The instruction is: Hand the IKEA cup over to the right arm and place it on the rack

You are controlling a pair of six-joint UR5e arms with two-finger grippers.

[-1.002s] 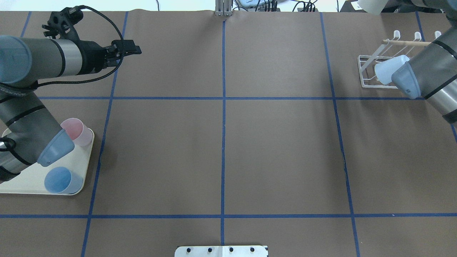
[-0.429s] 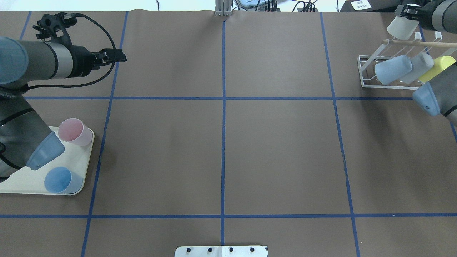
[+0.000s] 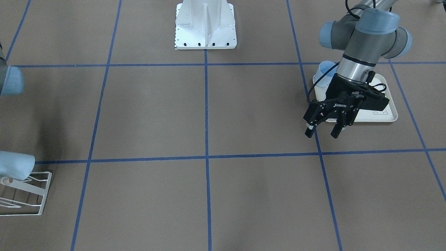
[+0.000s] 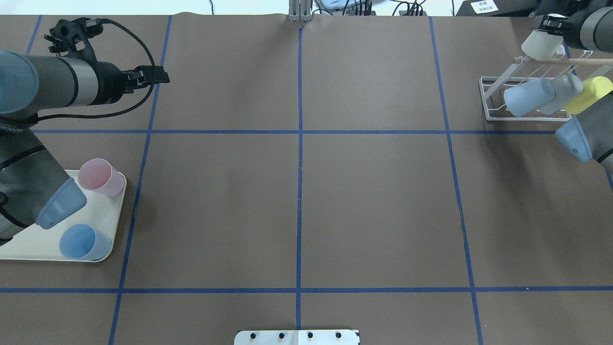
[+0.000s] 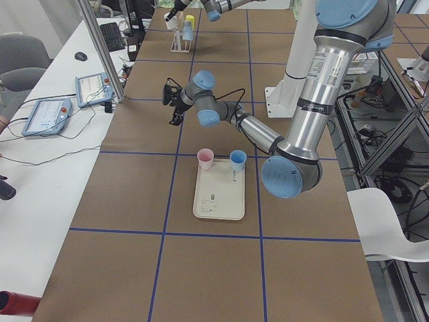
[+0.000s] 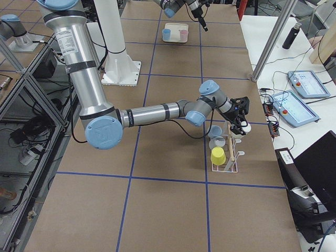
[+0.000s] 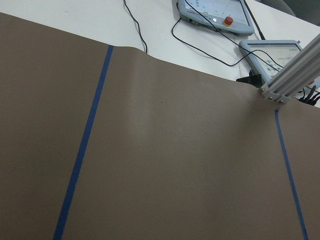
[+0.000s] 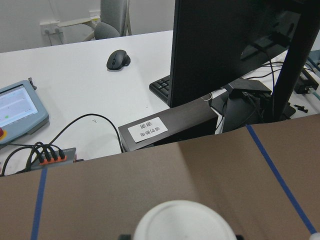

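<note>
**Stock at hand-off: white cup at the rack, two cups on the tray**

1. Right gripper (image 4: 547,28): upper right corner of the overhead view. Clenched on the white IKEA cup (image 4: 537,44), which hangs tilted from the fingers. In the right wrist view the cup's pale round end (image 8: 179,222) fills the bottom centre of the frame.
2. White IKEA cup, location: at the far edge of the rack (image 4: 488,103), just above its wooden rail in the overhead view. Whether it already touches a peg cannot be told.
3. Rack: white wire frame, right side of the overhead view, standing on the table (image 4: 373,206). It holds three cups side by side, all tilted:
   - light blue cup (image 4: 527,96), leftmost
   - grey cup (image 4: 562,88), middle
   - yellow cup (image 4: 591,93), rightmost, partly cut off by the right arm (image 6: 152,113)
4. Left gripper (image 3: 322,132): right of centre in the front-facing view. Fingers are spread apart, pointing down and to the lower left, with nothing between them. In the overhead view it sits at the upper left, over bare brown paper near a blue tape line, well apart from the rack.
5. Tray (image 4: 38,244): cream, lower left of the overhead view, partly covered by the left arm. It carries two upright cups, mouths up:
   - pink cup (image 4: 98,176), at the tray's upper right corner
   - blue cup (image 4: 81,242), near its lower right corner
6. Table: brown paper, blue tape grid.
</note>
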